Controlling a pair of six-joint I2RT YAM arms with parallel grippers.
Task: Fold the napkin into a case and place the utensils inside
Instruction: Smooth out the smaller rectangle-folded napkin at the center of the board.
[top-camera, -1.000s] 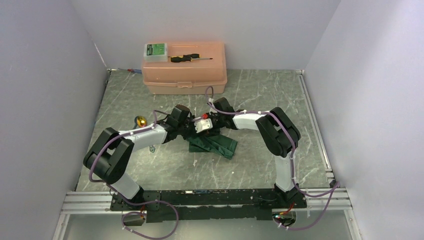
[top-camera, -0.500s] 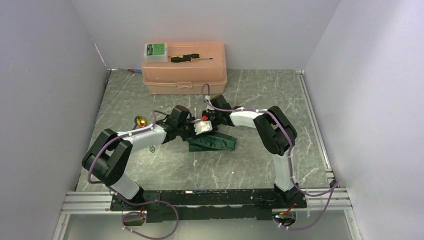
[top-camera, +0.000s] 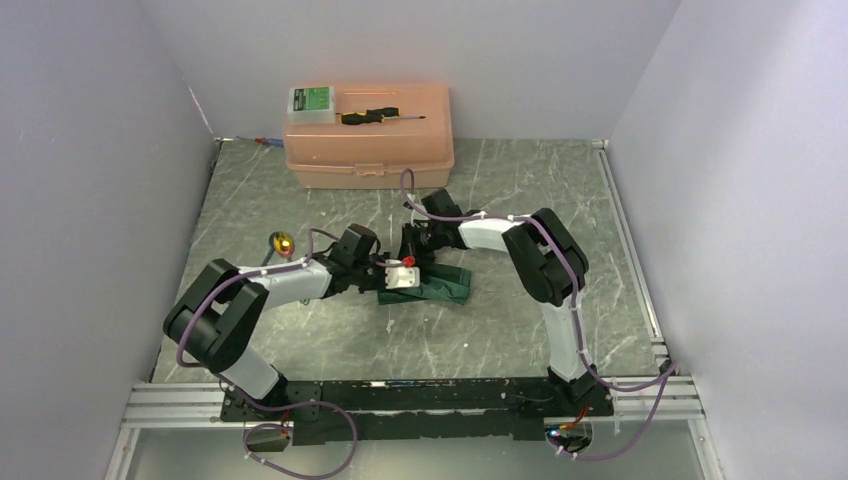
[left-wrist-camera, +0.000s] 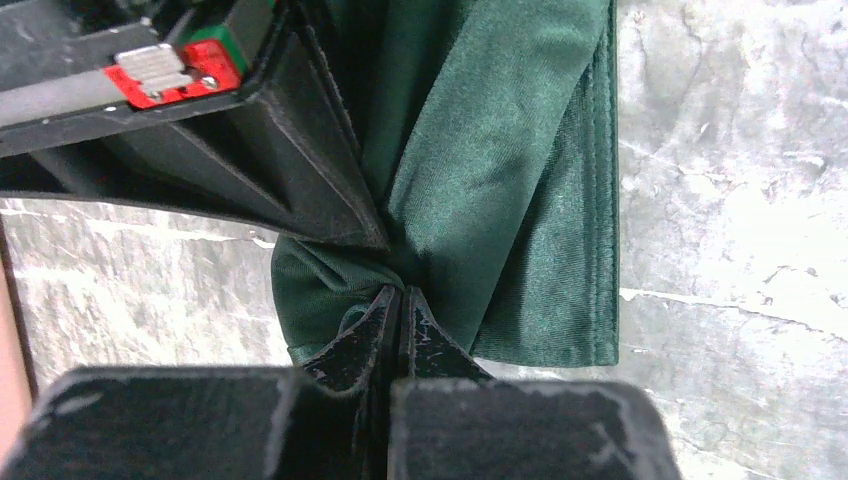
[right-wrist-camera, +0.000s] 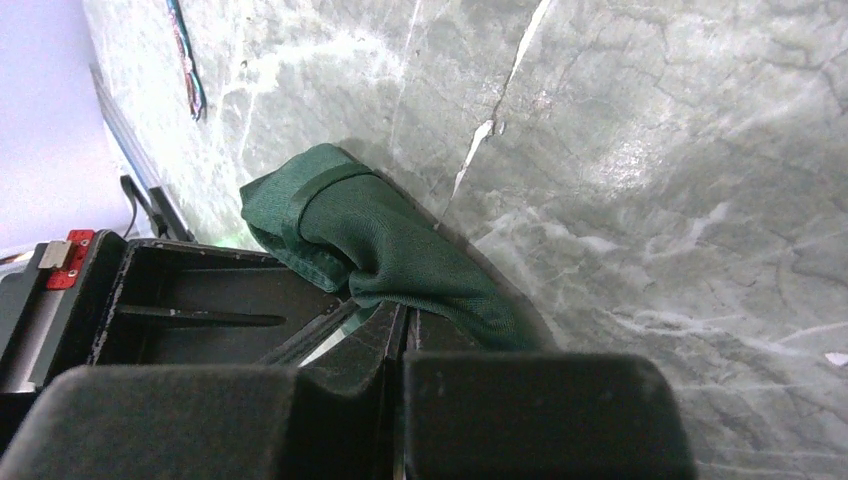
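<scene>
The dark green napkin (top-camera: 436, 287) lies folded in a narrow band at the table's middle. My left gripper (top-camera: 396, 274) is shut on a bunched fold at its left end; the left wrist view shows the closed jaws (left-wrist-camera: 401, 297) pinching the cloth (left-wrist-camera: 500, 180). My right gripper (top-camera: 413, 250) is shut on the same end from the far side; in the right wrist view (right-wrist-camera: 405, 318) the napkin (right-wrist-camera: 385, 245) drapes out of it. The gold-headed utensil (top-camera: 282, 241) lies on the table left of both grippers. The thin silver utensil is not visible.
A peach toolbox (top-camera: 368, 140) stands at the back, with a green box (top-camera: 311, 101) and a black-handled screwdriver (top-camera: 380, 116) on its lid. Grey walls close in the left, right and back. A small red-and-blue item (top-camera: 265, 141) lies at the back left corner.
The napkin has gone from a raised, wider heap to a flatter, narrower band. The left gripper moved nearer, the right gripper hardly moved; both stayed shut on the cloth.
</scene>
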